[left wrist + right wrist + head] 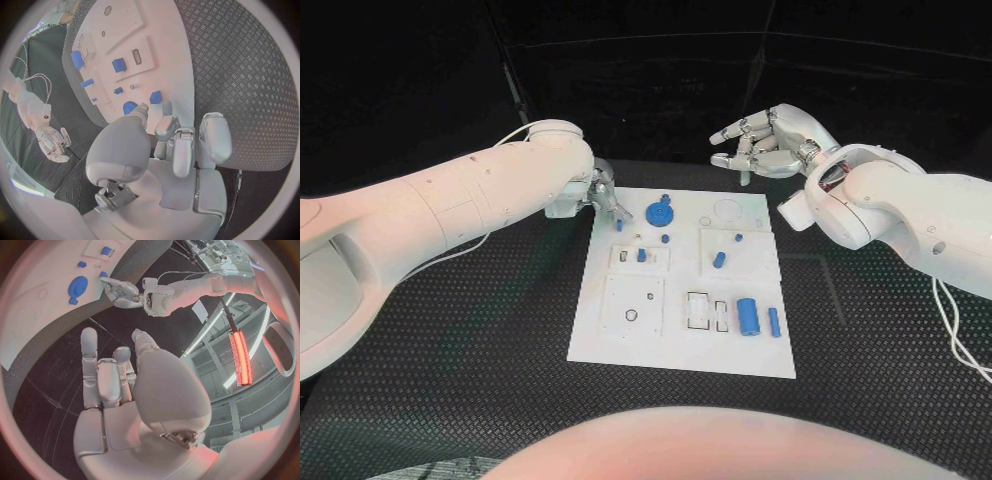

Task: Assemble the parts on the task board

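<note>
Probably a robotics lab: black ribbed table (473, 400), dark curtained backdrop (646, 80), white task board (678, 350).

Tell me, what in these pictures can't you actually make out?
- Left hand, head view: its own arm covers most of it, so whether the fingertips touch the task board or the small blue peg is unclear.
- Left wrist view: the fingers cover the board just past them; a blue piece peeks out, contact uncertain.
- Small board holes and slots, head view: too small to tell shapes.
- Right hand: raised beyond the board; nothing visibly in it.
</note>
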